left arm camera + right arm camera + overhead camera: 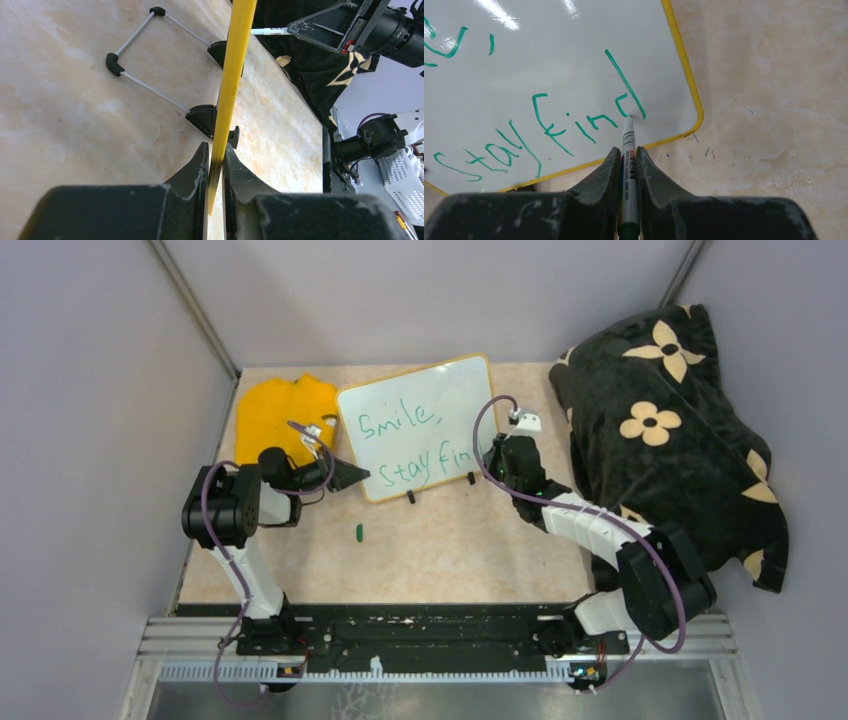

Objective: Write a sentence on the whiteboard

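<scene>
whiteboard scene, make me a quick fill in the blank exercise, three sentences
1. The right gripper is shut on a marker whose tip touches the word ____.
2. The left gripper is shut on the ____ frame of the whiteboard.
3. The sentence is written in ____ ink.

Missing words: find; yellow; green

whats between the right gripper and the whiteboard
A white marker: the right gripper is shut on its barrel, and its tip touches the whiteboard at the end of the sentence. The right wrist view shows this.

Top cam looks down from behind; wrist cams close-up; all share whiteboard [420,430].
</scene>
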Controlling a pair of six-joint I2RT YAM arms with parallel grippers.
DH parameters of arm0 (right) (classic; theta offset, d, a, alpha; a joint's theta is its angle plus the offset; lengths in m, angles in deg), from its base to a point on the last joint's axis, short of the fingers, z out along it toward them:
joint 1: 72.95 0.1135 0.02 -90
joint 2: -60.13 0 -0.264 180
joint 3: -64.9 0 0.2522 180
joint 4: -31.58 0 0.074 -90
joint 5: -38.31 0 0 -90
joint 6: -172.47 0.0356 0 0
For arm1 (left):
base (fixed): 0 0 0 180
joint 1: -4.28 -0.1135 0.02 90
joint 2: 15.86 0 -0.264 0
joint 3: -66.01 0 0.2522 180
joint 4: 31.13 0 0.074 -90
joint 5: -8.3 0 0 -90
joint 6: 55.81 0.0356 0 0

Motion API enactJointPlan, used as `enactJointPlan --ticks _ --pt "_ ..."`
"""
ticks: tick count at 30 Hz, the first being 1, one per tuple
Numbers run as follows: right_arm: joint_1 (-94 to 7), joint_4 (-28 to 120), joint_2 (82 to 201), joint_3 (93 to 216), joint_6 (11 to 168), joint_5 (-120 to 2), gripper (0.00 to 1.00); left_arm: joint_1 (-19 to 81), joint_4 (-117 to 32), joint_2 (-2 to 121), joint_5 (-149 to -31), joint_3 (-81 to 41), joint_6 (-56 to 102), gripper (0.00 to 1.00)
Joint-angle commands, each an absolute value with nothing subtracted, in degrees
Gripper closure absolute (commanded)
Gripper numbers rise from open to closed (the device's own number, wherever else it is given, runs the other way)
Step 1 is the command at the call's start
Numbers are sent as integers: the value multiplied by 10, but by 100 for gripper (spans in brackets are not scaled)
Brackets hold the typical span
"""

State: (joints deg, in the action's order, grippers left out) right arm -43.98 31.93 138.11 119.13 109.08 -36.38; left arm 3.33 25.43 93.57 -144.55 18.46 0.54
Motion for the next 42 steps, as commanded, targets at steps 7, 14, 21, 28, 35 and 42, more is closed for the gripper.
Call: enactJointPlan --ticks 7,14,21,28,35,42 --pt "-444 332 1360 1192 1091 -309 100 32 220 953 -1432 182 5 100" --pt "-444 334 1354 1192 1091 -305 100 32 220 953 -1432 182 4 100" --pt "-444 332 1304 1181 1091 -324 100 32 220 953 -1432 182 5 100" --pt "-444 337 1230 1165 1085 -358 100 32 220 954 -1433 182 5 100" --pt "-443 341 1171 1134 1081 -359 100 31 219 954 -1434 182 6 100" --pt "-444 317 1172 1089 1124 -307 100 32 218 954 -1434 182 6 100"
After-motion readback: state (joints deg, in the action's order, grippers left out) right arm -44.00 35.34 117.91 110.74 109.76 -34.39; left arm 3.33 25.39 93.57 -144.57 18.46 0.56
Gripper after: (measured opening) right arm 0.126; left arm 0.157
